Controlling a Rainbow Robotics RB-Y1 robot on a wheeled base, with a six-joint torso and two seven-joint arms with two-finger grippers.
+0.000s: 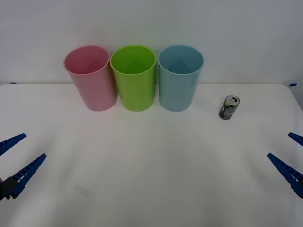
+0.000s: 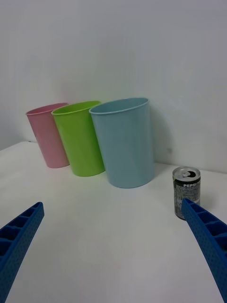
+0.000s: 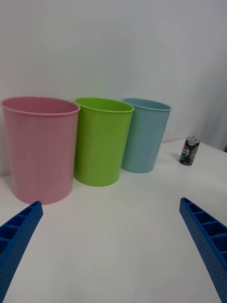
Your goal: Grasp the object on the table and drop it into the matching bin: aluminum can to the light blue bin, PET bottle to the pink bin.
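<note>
Nearest the robot, the left gripper (image 1: pixel 14 158) and right gripper (image 1: pixel 292 158) hang wide open and empty over the table (image 1: pixel 151 179). Farther off, the can (image 1: pixel 229 107) stands upright just right of the blue bin (image 1: pixel 180 78) — apart from it. The right gripper should probably straddle the can mid-body, then lift clear of the rim — green bin (image 1: pixel 134 78) and pink bin (image 1: pixel 91 78) stand farther left.

White table (image 1: pixel 151 189) w/ 3 bins: pink bin (image 1: pixel 91 80), green bin (image 1: pixel 134 80), light blue bin (image 1: pixel 179 80), + aluminum can (image 1: pixel 229 107).
</note>
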